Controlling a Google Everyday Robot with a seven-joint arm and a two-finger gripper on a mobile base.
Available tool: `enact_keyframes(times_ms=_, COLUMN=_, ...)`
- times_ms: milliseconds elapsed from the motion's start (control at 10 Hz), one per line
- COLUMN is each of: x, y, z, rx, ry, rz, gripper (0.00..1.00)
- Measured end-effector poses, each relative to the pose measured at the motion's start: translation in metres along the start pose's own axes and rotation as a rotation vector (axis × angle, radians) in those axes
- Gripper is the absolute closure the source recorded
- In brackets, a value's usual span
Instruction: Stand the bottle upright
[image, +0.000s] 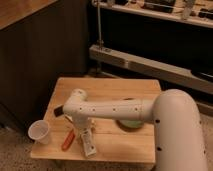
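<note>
Gripper (82, 128) hangs right over the bottle (89, 144), which lies flat on the counter (115, 90) beside the orange tool (68, 140); its opening, can't tell.

White cup (39, 131) upright at front-left corner of wooden table (110, 87); orange pen-like tool (68, 140) lies just beside it, twd table centre. Green round obj (131, 123) (partly hidden) mid-table. Metal rack (150, 62) behind.
</note>
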Motion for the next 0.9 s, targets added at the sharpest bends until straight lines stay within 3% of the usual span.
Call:
enact_keyframes(times_ms=200, x=0.001, y=0.002, z=-0.001, rx=-0.011, ry=0.0, rz=-0.008, gripper=0.68)
enact_keyframes(times_ms=300, x=0.0, y=0.001, z=0.001, rx=-0.014, ry=-0.016, rz=-0.012, gripper=0.82)
enact_keyframes(times_ms=500, x=-0.003, y=0.002, z=0.001, rx=-0.025, ry=-0.036, rz=-0.025, gripper=0.97)
enact_keyframes(times_ms=800, x=-0.019, y=0.001, z=-0.035, rx=-0.138, ry=-0.056, rz=-0.14, gripper=1.0)
enact_keyframes(times_ms=900, x=-0.022, y=0.0, z=-0.045, rx=-0.153, ry=-0.065, rz=-0.151, gripper=1.0)
